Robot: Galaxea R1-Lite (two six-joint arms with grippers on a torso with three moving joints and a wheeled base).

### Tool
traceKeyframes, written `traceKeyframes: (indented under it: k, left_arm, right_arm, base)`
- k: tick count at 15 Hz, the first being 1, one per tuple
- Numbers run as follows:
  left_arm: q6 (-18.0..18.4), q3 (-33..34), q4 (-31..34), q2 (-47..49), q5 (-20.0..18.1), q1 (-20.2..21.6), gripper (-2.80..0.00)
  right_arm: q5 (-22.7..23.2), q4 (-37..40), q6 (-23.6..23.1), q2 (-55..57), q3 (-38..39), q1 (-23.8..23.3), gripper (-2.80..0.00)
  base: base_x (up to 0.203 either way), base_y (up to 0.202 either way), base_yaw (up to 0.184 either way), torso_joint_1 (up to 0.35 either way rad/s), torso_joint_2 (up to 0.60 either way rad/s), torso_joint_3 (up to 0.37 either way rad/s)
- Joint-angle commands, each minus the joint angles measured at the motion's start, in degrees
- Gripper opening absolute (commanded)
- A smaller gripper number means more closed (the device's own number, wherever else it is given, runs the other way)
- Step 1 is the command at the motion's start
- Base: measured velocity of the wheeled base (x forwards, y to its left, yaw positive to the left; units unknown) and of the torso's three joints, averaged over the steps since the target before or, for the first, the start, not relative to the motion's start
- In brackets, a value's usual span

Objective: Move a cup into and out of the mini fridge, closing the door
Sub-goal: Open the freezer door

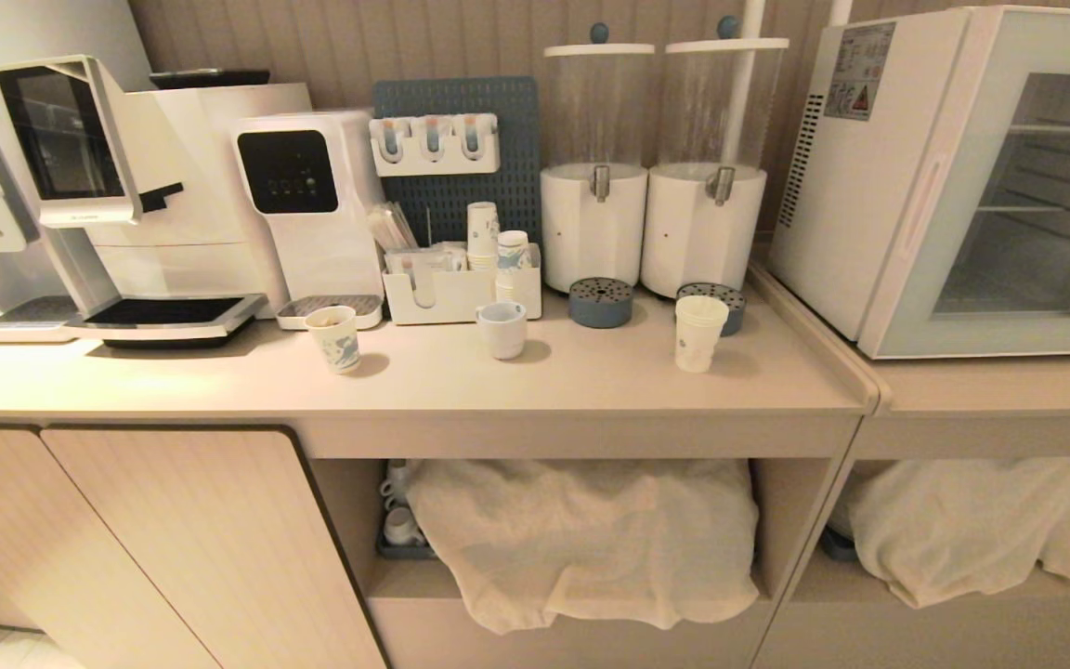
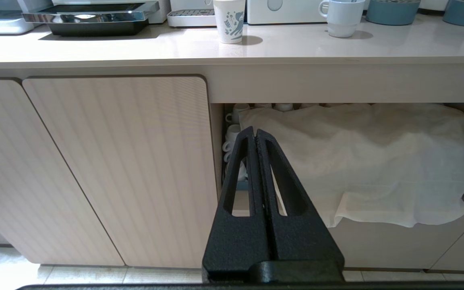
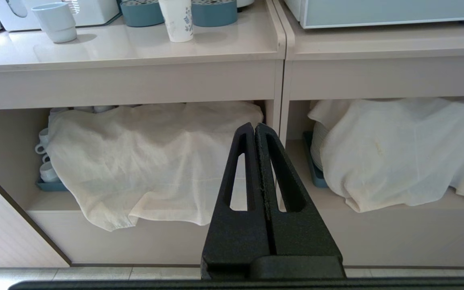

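Head view: cup (image 1: 700,333) on counter (image 1: 591,381), fridge door (image 1: 1009,200) closed; left pincer (image 2: 255,133) and right pincer (image 3: 254,129) pressed together, empty

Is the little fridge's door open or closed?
Closed. The door sits flat against the front of the mini fridge, and you see the shelves only through its glass.

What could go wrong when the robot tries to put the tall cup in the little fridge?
1. The door is shut, so it must be opened first or the cup can't go in.
2. The cup looks light and tall, so a clumsy grab might tip it.
3. The blue drip tray sits right behind it and might get bumped.
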Motion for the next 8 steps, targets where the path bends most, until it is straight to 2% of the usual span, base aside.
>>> traceKeyframes:
  k: [1, 8]
  left_arm:
    - [0.14, 1.05, -0.12, 0.00, 0.04, 0.02, -2.80]
    - [-0.03, 1.04, -0.03, 0.00, 0.04, 0.03, -2.80]
  right_arm:
    - [0.04, -0.03, -0.04, -0.11, 0.09, 0.04, -2.80]
    - [0.09, -0.08, -0.04, -0.11, 0.09, 0.04, -2.80]
  base:
    - [0.000, 0.000, 0.000, 0.000, 0.00, 0.000]
    - [0.000, 0.000, 0.000, 0.000, 0.00, 0.000]
